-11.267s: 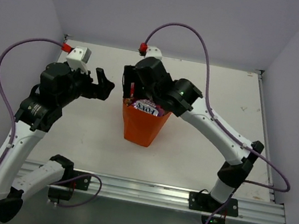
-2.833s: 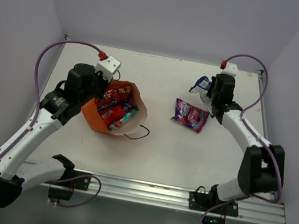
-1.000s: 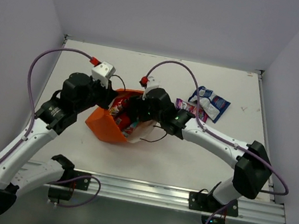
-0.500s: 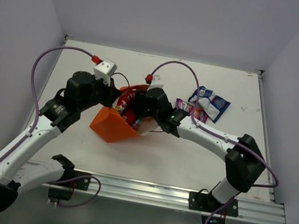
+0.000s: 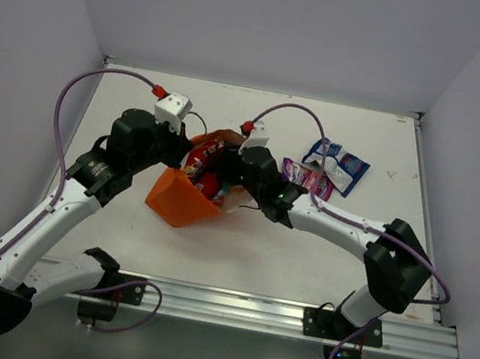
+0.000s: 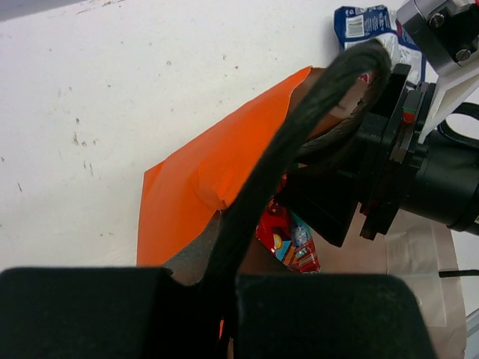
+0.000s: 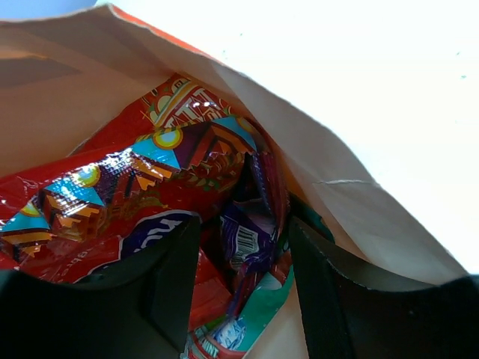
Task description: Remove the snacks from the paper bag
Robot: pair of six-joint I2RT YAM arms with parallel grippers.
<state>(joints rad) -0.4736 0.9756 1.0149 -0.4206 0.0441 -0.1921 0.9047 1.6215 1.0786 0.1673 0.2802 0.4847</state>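
Note:
The orange paper bag (image 5: 173, 202) lies tilted with its mouth to the right. My left gripper (image 5: 181, 145) holds up its top edge, shut on the dark cord handle (image 6: 299, 142). My right gripper (image 5: 222, 176) reaches into the mouth. In the right wrist view its fingers (image 7: 174, 288) stand half closed around bunched snacks: a purple packet (image 7: 241, 241) between them, a red packet (image 7: 127, 187) to the left, a green one (image 7: 251, 321) below. The bunch fills the gap. Two more snacks lie on the table: a purple packet (image 5: 308, 178) and a blue-and-white packet (image 5: 343, 166).
The bag's cream inner wall (image 7: 329, 172) runs close along my right finger. A loose cord loop (image 5: 258, 211) lies on the white table (image 5: 301, 255) under the right arm. Side walls close in the table left and right.
My right gripper has pushed deeper into the bag's mouth and its jaws have narrowed around the packets. My left gripper has come down and closed on the bag's handle.

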